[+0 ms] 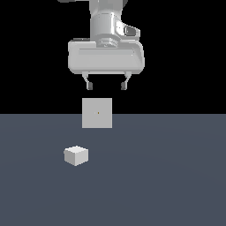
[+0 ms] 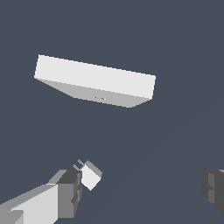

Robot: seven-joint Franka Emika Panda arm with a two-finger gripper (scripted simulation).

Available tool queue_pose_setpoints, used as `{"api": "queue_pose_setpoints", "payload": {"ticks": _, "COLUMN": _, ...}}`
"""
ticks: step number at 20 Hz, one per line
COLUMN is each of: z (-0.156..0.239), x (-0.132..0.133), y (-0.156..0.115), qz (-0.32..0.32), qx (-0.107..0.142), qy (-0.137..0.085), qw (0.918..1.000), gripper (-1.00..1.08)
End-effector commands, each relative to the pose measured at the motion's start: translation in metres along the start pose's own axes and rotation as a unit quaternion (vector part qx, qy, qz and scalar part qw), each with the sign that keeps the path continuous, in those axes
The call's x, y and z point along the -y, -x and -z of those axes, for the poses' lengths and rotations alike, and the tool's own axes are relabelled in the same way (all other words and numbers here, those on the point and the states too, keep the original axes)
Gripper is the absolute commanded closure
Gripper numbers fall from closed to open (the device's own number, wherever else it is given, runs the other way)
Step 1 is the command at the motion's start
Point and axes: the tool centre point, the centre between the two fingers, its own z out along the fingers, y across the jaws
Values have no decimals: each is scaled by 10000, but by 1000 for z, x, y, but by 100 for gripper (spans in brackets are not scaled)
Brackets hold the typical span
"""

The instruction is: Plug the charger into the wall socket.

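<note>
Gripper (image 1: 107,85) hangs high above the floor (image 1: 176,176), fingers pointing straight down, jaws spread wide with nothing between them. Charger (image 1: 76,155) is a small white cube sitting flat on the dark floor, well below the gripper and off toward the exterior view's left, not touching anything. Wall socket (image 1: 97,113) stands upright on the floor behind the charger, roughly under the gripper, tiny dark dot at the centre of its face; clear gap between it and the cube. Wrist view: socket (image 2: 96,78) shows as a slab seen from above with two small marks on its face, charger (image 2: 91,175) sits just beside one fingertip (image 2: 72,188) in the picture, other fingertip (image 2: 213,188) is far off across the frame. Charger is unplugged, untouched.
</note>
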Motion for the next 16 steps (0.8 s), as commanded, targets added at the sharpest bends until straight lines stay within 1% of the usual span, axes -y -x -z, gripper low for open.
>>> {"api": "queue_pose_setpoints", "payload": {"ticks": 1, "z": 0, "x": 0, "y": 0, "qz": 0, "qx": 0, "qy": 0, "qw": 10000, "gripper": -92}}
{"api": "queue_pose_setpoints", "payload": {"ticks": 8, "z": -4, "x": 3, "y": 3, "qz": 166, "qx": -60, "qy": -33, "qw": 9998, "gripper": -92}}
{"api": "queue_pose_setpoints", "payload": {"ticks": 16, "z": -18, "x": 15, "y": 12, "qz": 732, "qx": -263, "qy": -144, "qw": 9969, "gripper": -92}}
